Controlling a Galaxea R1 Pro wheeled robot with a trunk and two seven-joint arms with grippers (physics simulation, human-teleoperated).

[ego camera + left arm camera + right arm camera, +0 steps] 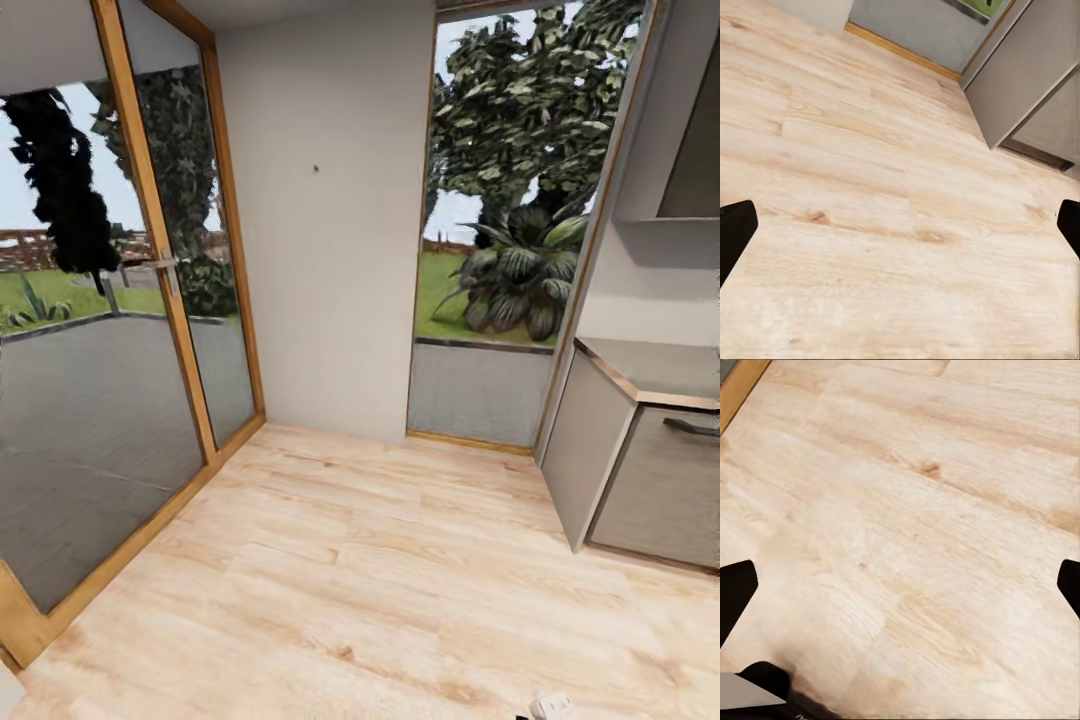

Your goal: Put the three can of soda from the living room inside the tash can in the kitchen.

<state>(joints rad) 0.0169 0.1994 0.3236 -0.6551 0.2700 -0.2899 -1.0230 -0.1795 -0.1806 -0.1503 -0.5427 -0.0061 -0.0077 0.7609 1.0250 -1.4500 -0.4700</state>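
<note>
Pale wood floor (380, 570), grey cabinet (640, 470), left claw (900, 232) wide, right claw (900, 592) wide, both empty

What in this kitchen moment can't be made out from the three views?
- Cabinet, head view: right part cut off by the frame edge.
- Small white object, head view: clipped at the bottom edge, too little to identify.
- Left gripper, right gripper, wrist views: fingertips at the side edges, jaws apart, nothing between.

Pale wood-grain floor (380, 560), grey cabinet (640, 480)
</note>
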